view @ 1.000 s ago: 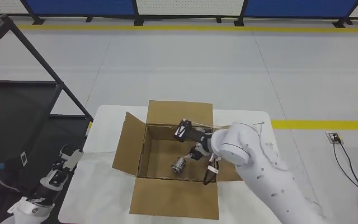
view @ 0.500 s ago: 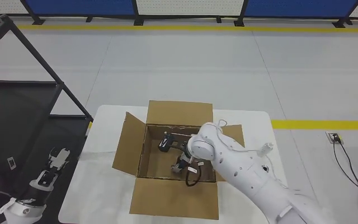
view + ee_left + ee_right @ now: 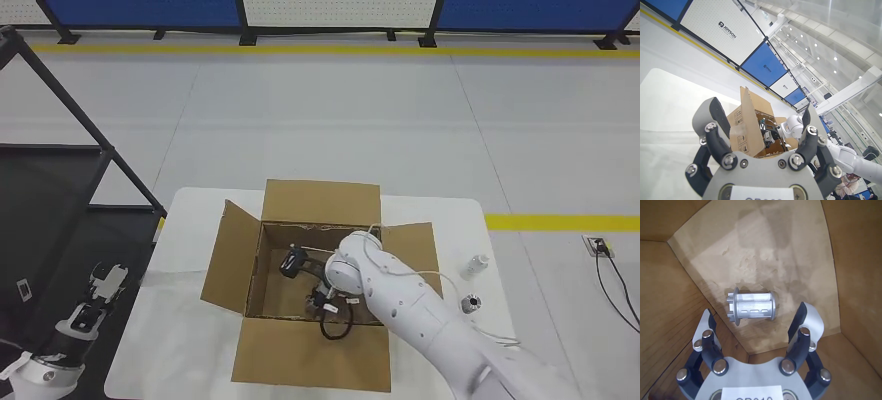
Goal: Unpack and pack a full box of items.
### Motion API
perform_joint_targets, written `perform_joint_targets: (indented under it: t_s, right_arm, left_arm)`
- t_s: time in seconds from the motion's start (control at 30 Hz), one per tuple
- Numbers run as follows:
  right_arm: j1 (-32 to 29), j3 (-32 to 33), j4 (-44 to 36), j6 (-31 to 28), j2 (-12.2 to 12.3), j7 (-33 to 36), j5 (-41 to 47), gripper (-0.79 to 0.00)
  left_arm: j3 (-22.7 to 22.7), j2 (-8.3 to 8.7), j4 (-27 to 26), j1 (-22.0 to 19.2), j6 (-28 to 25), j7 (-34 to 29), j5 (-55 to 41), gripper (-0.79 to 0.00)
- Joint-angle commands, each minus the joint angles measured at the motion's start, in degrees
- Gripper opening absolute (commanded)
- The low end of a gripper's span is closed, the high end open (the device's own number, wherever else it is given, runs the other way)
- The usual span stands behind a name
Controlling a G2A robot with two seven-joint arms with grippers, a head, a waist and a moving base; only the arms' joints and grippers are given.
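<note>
Right end effector [image 3: 755, 311] deep in the box [image 3: 320, 200], jaws spread!
Metal spool [image 3: 752, 308] on the box floor, walls close; arm has swung toward 9 o'clock. Left end effector [image 3: 762, 108] open, off worktop's [image 3: 190, 230] 8 o'clock edge.

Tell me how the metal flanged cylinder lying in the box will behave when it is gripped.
The metal flanged cylinder looks solid and machined, so it is probably stiff and heavy for its size. It lies on its side on the floor of the cardboard box, so a nudge may roll it. Its smooth sheen suggests it could slip between pads.
</note>
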Motion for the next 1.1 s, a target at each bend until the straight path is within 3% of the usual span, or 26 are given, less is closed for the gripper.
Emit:
perform_joint_targets:
  t_s: [0.0, 0.03, 0.13, 0.23, 0.37, 0.57, 0.73, 0.83, 0.9, 0.97, 1.07]
  right_arm:
    - [0.3, -0.2, 1.9, -0.3, -0.7, -0.3, 0.2, -0.268]
    - [0.4, -0.2, 2.7, -0.5, -1.0, -0.4, 0.4, -0.397]
    - [0.9, -0.3, 5.2, -1.1, -1.9, -0.8, 0.7, -0.474]
    - [1.4, -0.3, 7.3, -1.5, -2.7, -1.5, 1.0, -0.643]
    - [2.7, 0.3, 8.9, -2.8, -3.3, -3.0, 1.2, -0.785]
    - [5.2, 3.0, 7.5, -7.8, -2.3, -5.5, 2.4, -0.785]
    - [6.0, 7.0, 1.6, -10.1, 0.9, -5.4, 1.7, -0.785]
    - [4.5, 11.3, -7.4, -8.4, 4.3, -3.9, -0.3, -0.785]
    - [1.1, 16.2, -17.5, -5.7, 7.6, -1.1, -3.1, -0.785]
    - [-5.8, 23.3, -32.5, -2.0, 11.4, 4.0, -7.1, -0.785]
    - [-21.4, 36.4, -58.4, 1.0, 16.3, 13.0, -12.3, -0.785]
  left_arm:
    - [0.0, 0.0, 0.0, 0.0, 0.0, 0.0, 0.0, 0.0]
    - [0.0, 0.0, 0.0, 0.0, 0.0, 0.0, 0.0, 0.0]
    - [0.0, 0.0, 0.0, 0.0, 0.0, 0.0, 0.0, 0.0]
    - [0.0, 0.0, 0.0, 0.0, 0.0, 0.0, 0.0, 0.0]
    - [0.0, 0.0, 0.0, 0.0, 0.0, 0.0, 0.0, 0.0]
    - [0.0, 0.0, 0.0, 0.0, 0.0, 0.0, 0.0, 0.0]
    - [0.0, 0.0, 0.0, 0.0, 0.0, 0.0, 0.0, 0.0]
    - [0.0, 0.0, 0.0, 0.0, 0.0, 0.0, 0.0, 0.0]
    - [0.0, 0.0, 0.0, 0.0, 0.0, 0.0, 0.0, 0.0]
    - [0.0, 0.0, 0.0, 0.0, 0.0, 0.0, 0.0, 0.0]
    - [0.0, 0.0, 0.0, 0.0, 0.0, 0.0, 0.0, 0.0]
